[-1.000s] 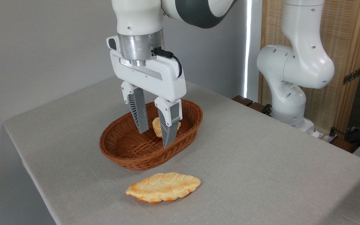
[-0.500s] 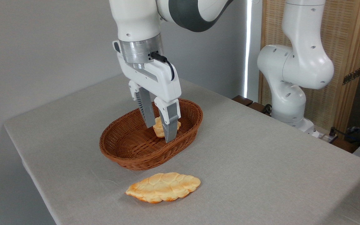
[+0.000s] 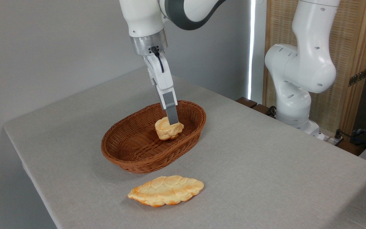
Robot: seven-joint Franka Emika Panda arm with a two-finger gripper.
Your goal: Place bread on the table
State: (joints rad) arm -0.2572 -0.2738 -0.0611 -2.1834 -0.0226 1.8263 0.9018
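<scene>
Wicker basket point(image 3: 129, 152) sits left of centre on the table point(image 3: 265, 165); braided loaf point(image 3: 165, 190) already lies out in front of it. Bread point(image 3: 168, 128) rests inside basket, right half, awaiting pickup. Gripper point(image 3: 172, 119) seen edge-on, tip at bun's top; finger gap not discernible, grasp unconfirmed

gripper point(image 3: 172, 120) hanging edge-on over bread point(image 3: 169, 128) | bread sitting inside basket point(image 3: 132, 152) | braided loaf point(image 3: 166, 190) lying on table point(image 3: 265, 165)
</scene>
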